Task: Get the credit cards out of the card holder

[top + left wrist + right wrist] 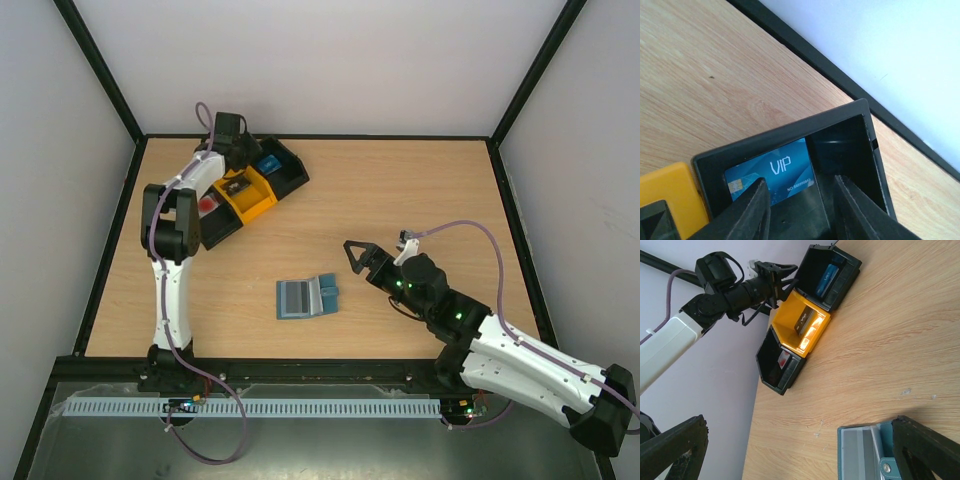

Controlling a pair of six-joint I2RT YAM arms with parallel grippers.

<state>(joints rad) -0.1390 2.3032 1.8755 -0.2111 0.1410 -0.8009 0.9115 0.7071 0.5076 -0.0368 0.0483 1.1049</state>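
The card holder (pixel 305 297) lies open on the wood near the table's middle, its grey panel (pixel 860 450) showing in the right wrist view. A blue credit card (pixel 772 172) printed "VIP" leans inside the far black compartment of the tray (pixel 790 135); from above that credit card (pixel 268 163) shows as a blue patch. My left gripper (pixel 801 181) hangs over this compartment, jaws apart, nothing between them. My right gripper (pixel 352 257) stands open just right of the holder, without touching it.
The black-and-yellow tray (pixel 297 178) sits at the back left by the wall. Its yellow middle compartment holds a dark card (pixel 805 320) and the near black compartment a card with red on it (pixel 783 359). Black frame rails edge the table.
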